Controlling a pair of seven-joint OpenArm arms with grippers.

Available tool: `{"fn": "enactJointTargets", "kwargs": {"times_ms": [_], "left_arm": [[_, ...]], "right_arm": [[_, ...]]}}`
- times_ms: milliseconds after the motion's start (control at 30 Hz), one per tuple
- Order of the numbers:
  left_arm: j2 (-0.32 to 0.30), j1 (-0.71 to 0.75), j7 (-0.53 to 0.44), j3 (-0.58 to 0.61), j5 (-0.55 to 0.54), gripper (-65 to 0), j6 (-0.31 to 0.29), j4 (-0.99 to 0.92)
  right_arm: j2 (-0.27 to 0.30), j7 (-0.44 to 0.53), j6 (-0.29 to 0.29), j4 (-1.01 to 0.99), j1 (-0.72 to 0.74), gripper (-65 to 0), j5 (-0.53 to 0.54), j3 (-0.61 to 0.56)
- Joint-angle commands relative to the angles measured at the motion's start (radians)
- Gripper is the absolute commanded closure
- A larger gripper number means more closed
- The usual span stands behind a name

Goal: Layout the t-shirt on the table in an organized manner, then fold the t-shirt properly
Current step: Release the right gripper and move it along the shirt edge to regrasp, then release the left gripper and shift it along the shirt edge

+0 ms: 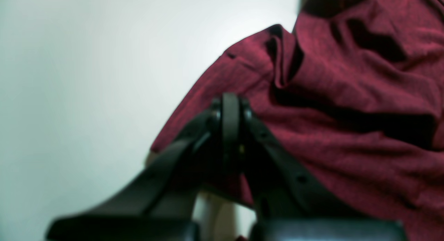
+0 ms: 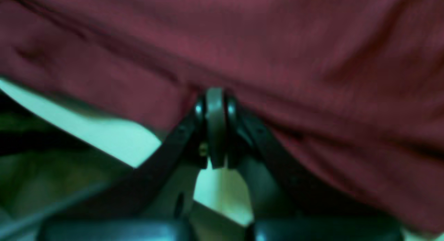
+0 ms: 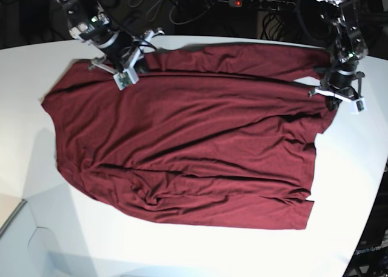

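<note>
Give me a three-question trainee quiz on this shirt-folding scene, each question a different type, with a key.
1. True or false: the t-shirt lies in a neat folded stack.
2. Both grippers are: A) wide open above the table B) shut on the t-shirt C) out of view.
3. Fill in: in the base view, the left gripper is at the t-shirt's ___ side.

Key: 1 false, it lies spread and wrinkled. 2 B, including the right gripper. 3 right.
</note>
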Motion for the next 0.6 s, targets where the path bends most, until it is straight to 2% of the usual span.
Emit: {"fn": "enactJointTargets", "kwargs": {"times_ms": [0,233,567], "left_arm": [[-0.004,0.011,0.085,0.0,0.026,-0.1,0.022,-0.012],[0.001,0.009,0.085,0.0,0.026,-0.1,0.022,-0.012],[-0.006,0.009,0.085,0.0,0.026,-0.1,0.022,-0.001]], "right_arm": [[0.005,0.022,-0.002,-0.006,0.015,0.0,0.001,0.003],[0.002,0.074,-0.002,-0.078,-0.025,0.0,0.001,0.003],[0.073,0.077,-0.002,-0.042,-0.15,0.0,0.001,0.001]]}}
